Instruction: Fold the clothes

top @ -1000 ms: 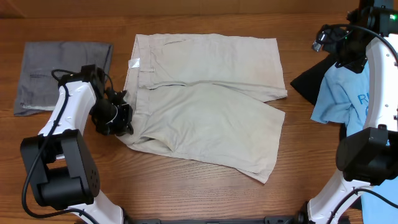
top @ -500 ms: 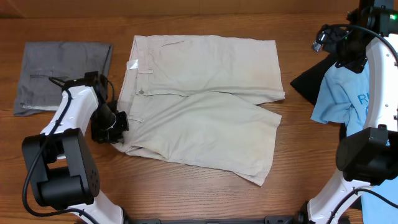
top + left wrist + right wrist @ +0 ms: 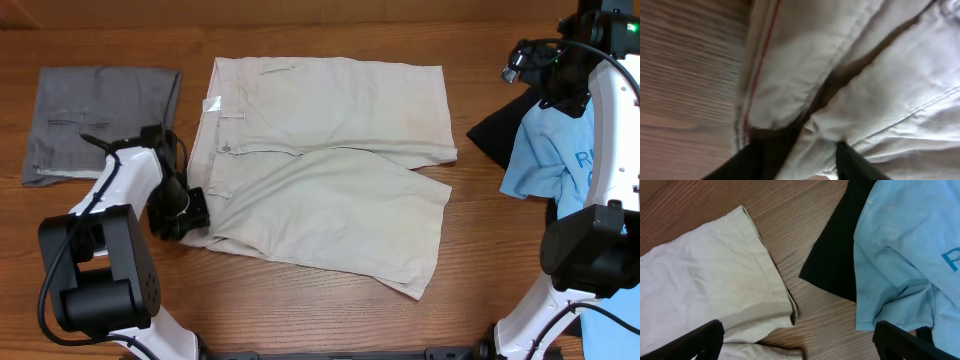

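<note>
Beige shorts [image 3: 330,170] lie flat and unfolded on the wooden table, waistband to the left, legs to the right. My left gripper [image 3: 190,212] is at the lower left corner of the waistband and is opening on the beige cloth; the left wrist view shows the fabric [image 3: 810,100] between the dark fingers [image 3: 807,160]. My right gripper [image 3: 545,70] is raised at the far right and is open and empty; its wrist view shows the shorts' leg hem [image 3: 765,265] below it.
A folded grey garment [image 3: 100,120] lies at the far left. A light blue T-shirt [image 3: 560,150] over a black garment [image 3: 495,130] lies at the right edge, also in the right wrist view [image 3: 905,255].
My left gripper has pulled the waistband corner left and toward the front edge, flattening the upper layer of the shorts. The right arm has not moved.
</note>
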`<state>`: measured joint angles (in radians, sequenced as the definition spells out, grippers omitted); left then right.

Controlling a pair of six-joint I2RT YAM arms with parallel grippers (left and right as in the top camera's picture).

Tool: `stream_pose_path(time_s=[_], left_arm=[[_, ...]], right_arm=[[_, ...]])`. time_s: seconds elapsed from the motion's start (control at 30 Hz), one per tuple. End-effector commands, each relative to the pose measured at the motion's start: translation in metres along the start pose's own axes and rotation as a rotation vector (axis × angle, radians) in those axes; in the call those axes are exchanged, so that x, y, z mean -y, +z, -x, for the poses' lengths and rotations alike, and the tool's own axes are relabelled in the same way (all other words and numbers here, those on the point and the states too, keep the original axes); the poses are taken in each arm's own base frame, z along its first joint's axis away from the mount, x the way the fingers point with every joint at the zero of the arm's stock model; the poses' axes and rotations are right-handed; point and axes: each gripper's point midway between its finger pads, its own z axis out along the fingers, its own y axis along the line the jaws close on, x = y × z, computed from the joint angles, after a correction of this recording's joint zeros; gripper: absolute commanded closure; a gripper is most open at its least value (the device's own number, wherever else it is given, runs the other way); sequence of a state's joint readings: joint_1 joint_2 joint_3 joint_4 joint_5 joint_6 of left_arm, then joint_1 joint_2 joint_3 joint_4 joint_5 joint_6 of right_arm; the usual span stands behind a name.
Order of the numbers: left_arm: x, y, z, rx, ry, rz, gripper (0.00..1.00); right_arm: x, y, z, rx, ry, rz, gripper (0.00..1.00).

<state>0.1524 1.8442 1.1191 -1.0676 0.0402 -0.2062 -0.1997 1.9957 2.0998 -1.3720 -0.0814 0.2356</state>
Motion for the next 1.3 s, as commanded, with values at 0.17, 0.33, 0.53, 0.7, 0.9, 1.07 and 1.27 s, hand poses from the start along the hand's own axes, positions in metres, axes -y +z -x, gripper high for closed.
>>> stream_pose_path(time_s=[0.17, 0.33, 0.53, 0.7, 0.9, 1.07, 1.27], left_arm=[[0.005, -0.046, 0.011, 0.01, -0.008, -0.012, 0.42], [0.027, -0.111, 0.049, 0.172, 0.057, -0.112, 0.29], [0.055, -0.12, 0.077, 0.277, 0.145, -0.248, 0.23], [0.074, -0.09, 0.095, 0.256, 0.221, -0.339, 0.21], [0.091, -0.049, 0.111, 0.189, 0.236, -0.422, 0.26], [0.097, -0.034, 0.115, 0.163, 0.231, -0.458, 0.35], [0.117, -0.056, 0.116, 0.174, 0.252, -0.585, 0.48]], right_arm=[[-0.001, 0.001, 0.001, 0.001, 0.008, 0.006, 0.0], [-0.001, 0.001, 0.001, 0.001, 0.008, 0.006, 0.0], [-0.001, 0.001, 0.001, 0.001, 0.008, 0.006, 0.0], [-0.001, 0.001, 0.001, 0.001, 0.008, 0.006, 0.0], [-0.001, 0.001, 0.001, 0.001, 0.008, 0.006, 0.0], [-0.001, 0.001, 0.001, 0.001, 0.008, 0.006, 0.0], [-0.001, 0.001, 0.001, 0.001, 0.008, 0.006, 0.0]])
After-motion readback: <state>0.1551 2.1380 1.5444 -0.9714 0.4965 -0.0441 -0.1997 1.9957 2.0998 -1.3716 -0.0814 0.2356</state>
